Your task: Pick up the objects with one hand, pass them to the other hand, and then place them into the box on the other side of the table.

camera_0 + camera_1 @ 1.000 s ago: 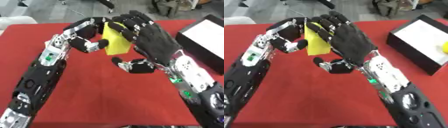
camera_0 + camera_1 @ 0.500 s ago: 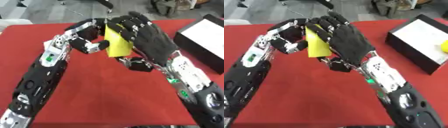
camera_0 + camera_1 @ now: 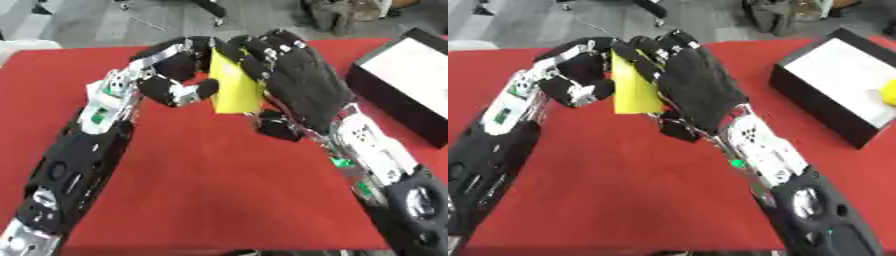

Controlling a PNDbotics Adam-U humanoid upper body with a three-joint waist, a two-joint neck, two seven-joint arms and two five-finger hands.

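A yellow block (image 3: 233, 90) is held upright above the red table (image 3: 201, 190), between my two hands. My left hand (image 3: 171, 75) comes in from the left, its fingers curled over the block's top and its thumb pressed on the near face. My right hand (image 3: 302, 87) covers the block's right side; its fingers bend over the top edge, and its thumb (image 3: 278, 128) sits just under the lower corner. The black box (image 3: 842, 95) with a white inside stands at the right edge, and a yellow thing (image 3: 889, 92) lies in it.
Beyond the far edge of the red table is grey floor with chair legs and a dark bag. The box is the only other thing standing on the cloth.
Both hands and the block have shifted slightly together. The right hand's fingers have closed further over the block's top edge.
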